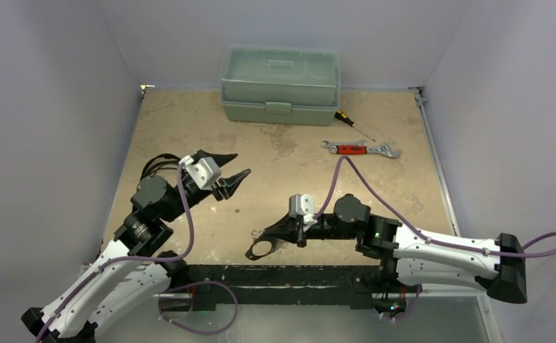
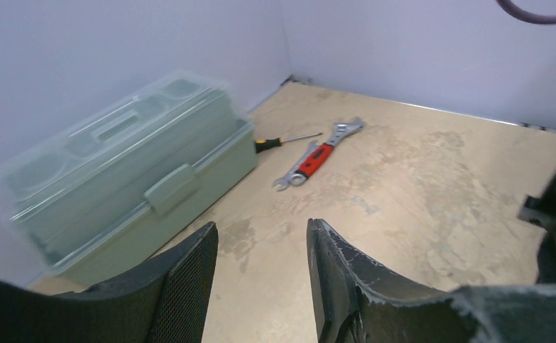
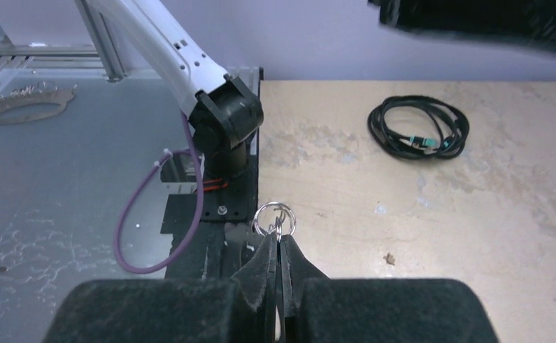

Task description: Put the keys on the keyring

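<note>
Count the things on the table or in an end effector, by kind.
Toolbox: 1
Screwdriver: 1
Wrench: 2
Coiled cable: 1
Keyring, pinched in the right end effector: 1
Total: 6

No legible text, label, brand, number or sign in any view; toolbox (image 1: 280,84), wrenches (image 1: 361,148) and screwdriver (image 1: 351,123) show no readable markings.

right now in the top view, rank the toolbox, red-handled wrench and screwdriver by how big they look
1. green toolbox, by far the largest
2. red-handled wrench
3. screwdriver, clearly shorter than the wrench
</note>
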Controlling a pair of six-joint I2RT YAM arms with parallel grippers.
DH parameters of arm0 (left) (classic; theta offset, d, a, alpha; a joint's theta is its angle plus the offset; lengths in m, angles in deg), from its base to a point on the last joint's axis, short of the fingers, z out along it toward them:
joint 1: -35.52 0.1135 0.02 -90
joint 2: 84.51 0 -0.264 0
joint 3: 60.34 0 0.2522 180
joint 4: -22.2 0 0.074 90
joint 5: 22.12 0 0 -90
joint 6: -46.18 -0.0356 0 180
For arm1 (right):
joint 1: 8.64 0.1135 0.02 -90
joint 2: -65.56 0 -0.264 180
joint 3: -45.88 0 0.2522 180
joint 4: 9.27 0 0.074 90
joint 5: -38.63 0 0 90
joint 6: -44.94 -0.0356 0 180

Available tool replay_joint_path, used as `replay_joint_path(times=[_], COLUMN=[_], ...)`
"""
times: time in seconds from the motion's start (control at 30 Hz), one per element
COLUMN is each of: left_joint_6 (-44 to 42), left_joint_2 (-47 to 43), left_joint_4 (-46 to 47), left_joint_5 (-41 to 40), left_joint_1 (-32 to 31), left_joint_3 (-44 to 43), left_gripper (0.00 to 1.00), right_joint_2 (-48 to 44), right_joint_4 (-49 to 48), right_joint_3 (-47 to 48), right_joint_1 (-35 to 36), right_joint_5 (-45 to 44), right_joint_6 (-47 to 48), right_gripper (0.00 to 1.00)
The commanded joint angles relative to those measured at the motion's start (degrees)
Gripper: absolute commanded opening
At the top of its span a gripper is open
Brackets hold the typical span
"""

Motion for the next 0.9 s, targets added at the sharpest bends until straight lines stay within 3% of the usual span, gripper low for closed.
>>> replay_joint_path(times=[0.0, 0.23, 0.43, 0.6, 0.87], left_joint_6=[-1.3, -0.6, 1.4, 7.2, 11.2], left_joint_2=[2.4, 4.6, 6.1, 7.3, 8.4], left_joint_4=[4.5, 9.3, 14.2, 20.6, 24.7], left_joint_5=[16.5, 26.3, 39.4, 47.6, 51.8], left_joint_1=[0.3, 0.3, 0.2, 0.1, -2.3], left_joint_3=[1.2, 4.4, 7.3, 9.2, 10.4], left_gripper=[0.48, 0.51, 0.58, 0.61, 0.64], right_joint_2=[-4.7, -11.4, -13.2, -15.3, -15.8], right_joint_4=[2.6, 4.6, 7.1, 8.3, 9.2], right_joint_3=[1.5, 2.3, 5.4, 6.7, 8.3], right_joint_1=[0.3, 0.2, 0.2, 0.2, 0.2], right_joint_5=[-0.4, 3.2, 8.9, 13.1, 16.7], right_joint_6=[2.3, 3.8, 4.2, 4.1, 4.2], right_gripper=[0.0, 0.0, 0.0, 0.0, 0.0])
